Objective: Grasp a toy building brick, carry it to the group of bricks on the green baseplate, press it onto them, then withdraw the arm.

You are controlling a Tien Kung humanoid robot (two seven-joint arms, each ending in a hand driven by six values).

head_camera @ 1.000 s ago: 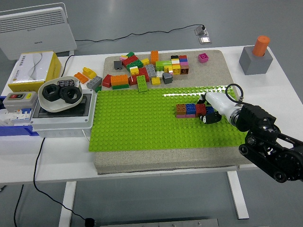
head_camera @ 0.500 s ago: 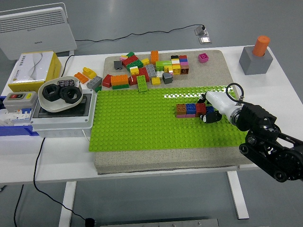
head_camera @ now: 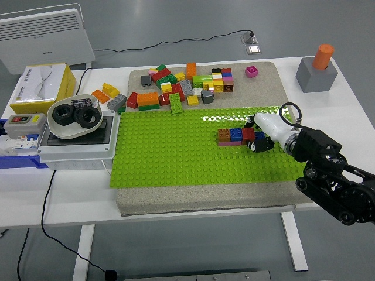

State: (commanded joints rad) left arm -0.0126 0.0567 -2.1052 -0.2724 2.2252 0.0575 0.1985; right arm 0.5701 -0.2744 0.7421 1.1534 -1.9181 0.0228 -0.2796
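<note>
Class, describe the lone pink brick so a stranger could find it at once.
Start at the beige mat under the green baseplate. Look to its far right corner: the pink brick sits alone there, apart from the loose brick pile to its left.

Baseplate (head_camera: 176, 152): bright green, with a regular stud pattern. Mat (head_camera: 205, 196) beneath it: beige. Worktop (head_camera: 351, 111): white.

Row of bricks (head_camera: 237, 136) on the baseplate: brown, blue and red from left to right, with a pink lower layer.

Loose brick pile (head_camera: 181, 88): red, orange, yellow, green, grey, black and white. Separate brick (head_camera: 252, 72): magenta.

Right hand (head_camera: 263, 132): white shell, black fingers (head_camera: 259, 145); its arm (head_camera: 331, 181) is black.

Block (head_camera: 316, 75): grey, with an orange cylinder (head_camera: 322, 57) on top. Box (head_camera: 44, 88): yellow and white. Rings (head_camera: 73, 115): black.
</note>
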